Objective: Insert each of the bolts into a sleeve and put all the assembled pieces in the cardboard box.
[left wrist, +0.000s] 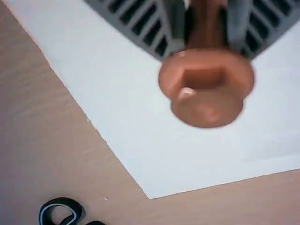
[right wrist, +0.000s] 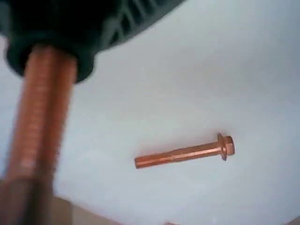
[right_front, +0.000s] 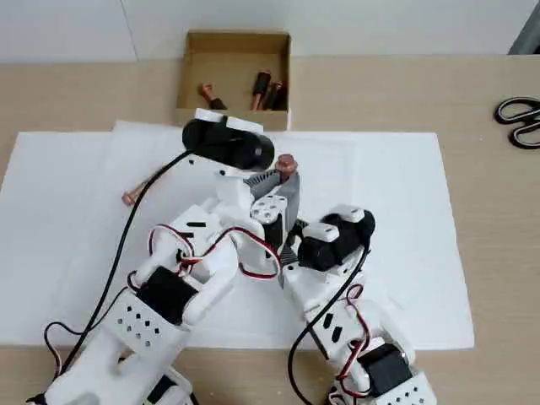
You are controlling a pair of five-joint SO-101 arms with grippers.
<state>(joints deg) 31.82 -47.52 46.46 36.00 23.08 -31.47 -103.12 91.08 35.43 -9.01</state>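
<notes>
From the high view, at least three assembled pieces (right_front: 263, 89) lie inside the cardboard box (right_front: 239, 35), so most of the job looks done. In front of the box and near it, the left gripper (right_front: 280, 179) is closed on the held bolt (right_front: 287, 162), whose head points toward the box. The right gripper (right_front: 289, 245) sits just behind it, farther from the box. A loose bolt (right_front: 145, 187) lies on the white paper (right_front: 380, 211) in front of the box's left corner, well apart from it and with nothing on it. Scissors (right_front: 519, 122) rest on the table far off the box's right side. By my reckoning, one piece is being mated and must then be boxed, and the loose bolt has yet to be sleeved and boxed.

In the left wrist view, the grey jaws grip the held bolt's shank just behind its flanged head, and the head stands out past the fingertips.

In the right wrist view, the held bolt's threaded end enters the mouth of the black sleeve (right wrist: 83, 63). The sleeve sits tight against a ribbed jaw, so the right gripper appears to be clamped on it. How deep the bolt has gone I cannot tell. The loose bolt lies flat on the paper beyond.
</notes>
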